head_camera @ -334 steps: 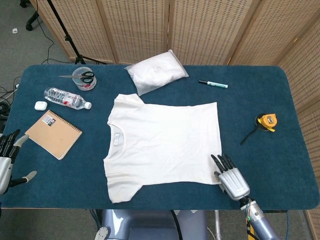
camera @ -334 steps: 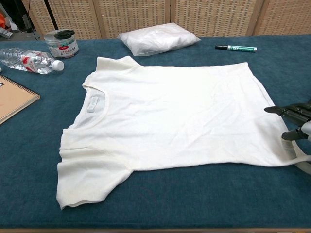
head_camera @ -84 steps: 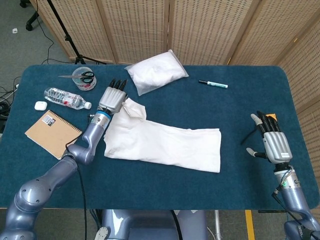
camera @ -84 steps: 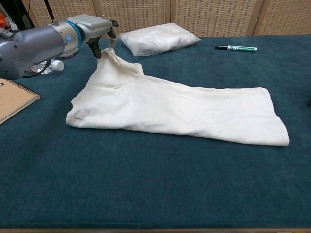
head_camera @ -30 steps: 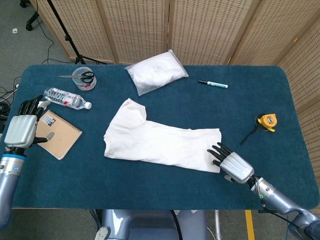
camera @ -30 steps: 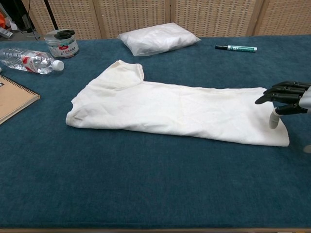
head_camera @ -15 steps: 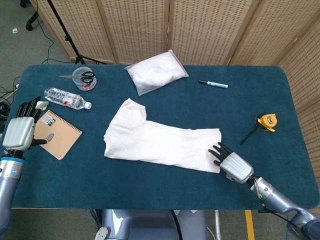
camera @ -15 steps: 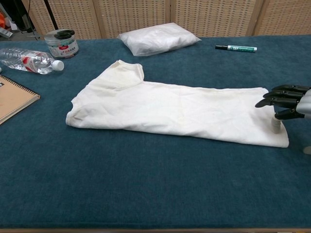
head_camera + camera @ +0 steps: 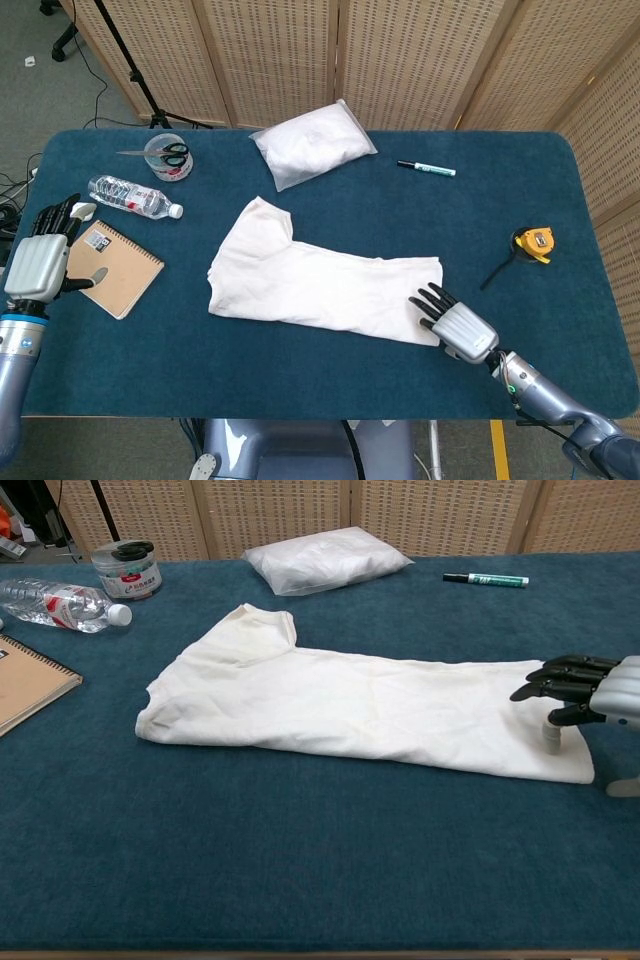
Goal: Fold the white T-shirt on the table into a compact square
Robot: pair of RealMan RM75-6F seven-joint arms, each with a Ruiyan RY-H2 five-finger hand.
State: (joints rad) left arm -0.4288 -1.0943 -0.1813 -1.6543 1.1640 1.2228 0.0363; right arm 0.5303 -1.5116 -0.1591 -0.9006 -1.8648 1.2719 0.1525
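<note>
Wicker screens (image 9: 300, 60); grey floor (image 9: 50, 95)

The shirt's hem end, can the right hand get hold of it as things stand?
Probably yes. The right hand is already over the hem end of the shirt, its fingers spread above the cloth, and nothing lies between them. It holds nothing yet.

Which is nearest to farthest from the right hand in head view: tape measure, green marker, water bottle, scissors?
From the right hand:
1. Tape measure, right edge of the table.
2. Green marker, far side, right of centre.
3. Water bottle, left side.
4. Scissors, far left corner, lying on a tub.
</note>
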